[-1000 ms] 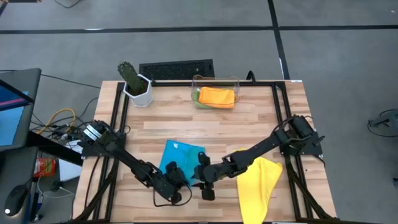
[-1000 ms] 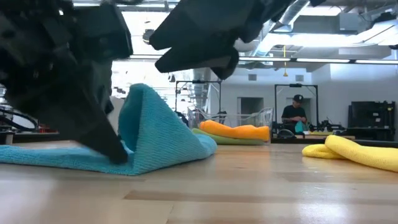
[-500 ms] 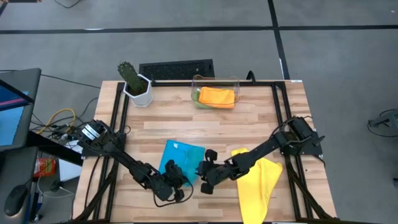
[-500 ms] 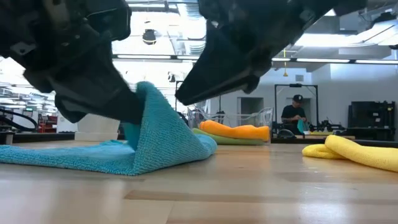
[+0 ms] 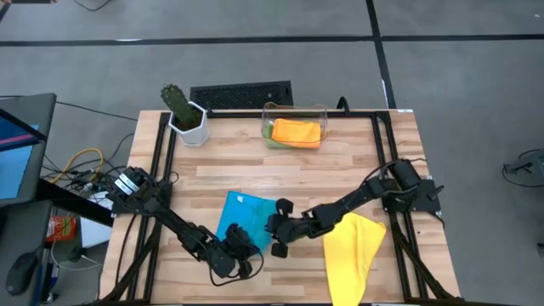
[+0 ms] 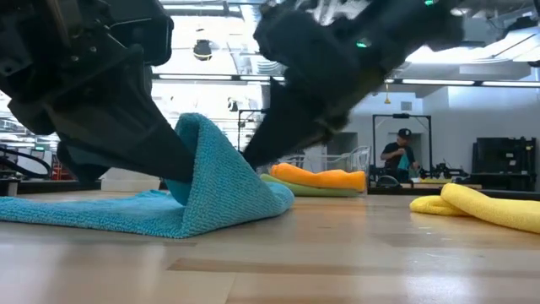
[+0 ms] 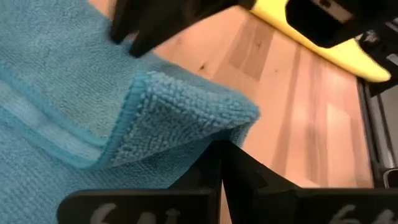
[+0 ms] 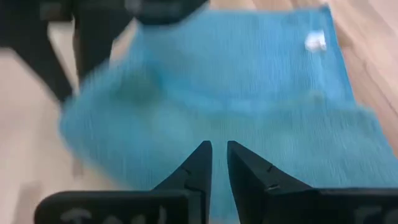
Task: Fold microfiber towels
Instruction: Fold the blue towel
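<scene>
From above only, left claw [image 5: 240,257] pinching blue towel [image 5: 246,212]; right claw [image 5: 276,240] narrow.

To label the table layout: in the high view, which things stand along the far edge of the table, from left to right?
Cactus in a white pot → black keyboard → clear plastic bin holding the orange towel.

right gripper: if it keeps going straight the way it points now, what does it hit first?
Most likely the blue towel, which fills the view just past the right gripper. The left gripper, pinching that towel's raised edge, sits just beyond; depth is unclear.
</scene>
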